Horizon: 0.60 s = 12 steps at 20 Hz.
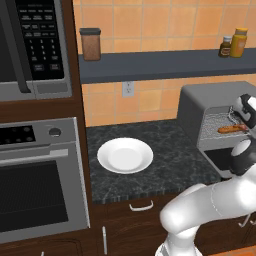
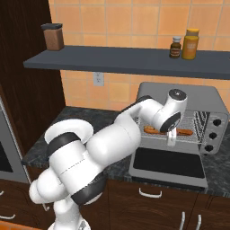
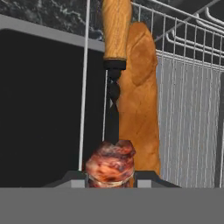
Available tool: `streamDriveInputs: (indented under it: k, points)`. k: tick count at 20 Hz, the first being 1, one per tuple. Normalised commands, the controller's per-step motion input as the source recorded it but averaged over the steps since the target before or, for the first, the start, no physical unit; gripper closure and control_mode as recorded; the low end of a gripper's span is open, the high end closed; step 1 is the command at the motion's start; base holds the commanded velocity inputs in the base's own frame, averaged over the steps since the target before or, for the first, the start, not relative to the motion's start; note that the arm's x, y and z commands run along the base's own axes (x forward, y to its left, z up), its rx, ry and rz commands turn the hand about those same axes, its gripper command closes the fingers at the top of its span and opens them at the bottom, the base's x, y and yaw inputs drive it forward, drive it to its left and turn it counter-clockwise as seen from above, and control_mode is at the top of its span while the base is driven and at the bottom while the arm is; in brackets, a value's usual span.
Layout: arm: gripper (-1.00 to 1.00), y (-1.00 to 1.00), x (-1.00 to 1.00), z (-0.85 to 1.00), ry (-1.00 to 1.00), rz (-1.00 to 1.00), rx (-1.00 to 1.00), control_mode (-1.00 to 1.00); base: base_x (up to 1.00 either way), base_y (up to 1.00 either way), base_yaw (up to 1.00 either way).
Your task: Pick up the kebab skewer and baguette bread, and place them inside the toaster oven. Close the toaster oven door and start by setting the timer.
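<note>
Biggest first: you've got the table (image 1: 165, 165), dark speckled stone, w/ the toaster oven (image 2: 188, 92) sitting at its right end. The toaster oven door (image 2: 168, 162) is dropped flat toward you, which is why the arm can reach straight in over it to the wire rack (image 2: 197, 123). A white plate (image 1: 125, 155) sits at about 9 o'clock from the oven in the left base view, well apart and bare.

On the rack lies the baguette bread (image 3: 140, 109), lengthwise across the opening, so half the loading looks done. In the hand view it lies just beside the skewer, at about 1 o'clock from the pincer (image 3: 109, 177).

The kebab skewer (image 3: 114, 78) is what you're carrying: the pincer is nearly closed and clamped on a meat chunk at the stick's near part, w/ the wooden handle end pointing away at 12 o'clock toward the rack. Holding it by the meat keeps the stick in line w/ the bread, so it can go down alongside.

Whether the skewer touches the rack or the bread yet, you can't tell from here; prob. just above, but the hand view flattens it.
</note>
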Motion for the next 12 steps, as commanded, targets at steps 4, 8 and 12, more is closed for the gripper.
streamDriveInputs:
  k: [4,8,12]
  points:
    - [1.00,0.00,0.06,-0.09,0.03,0.00,0.00,-1.00,0.00,0.00,0.00]
    - [1.00,0.00,0.00,-0.12,0.03,0.00,0.00,-1.00,0.00,0.00,0.00]
    - [1.00,0.00,0.00,-0.06,0.01,0.00,0.00,-1.00,0.00,0.00,0.00]
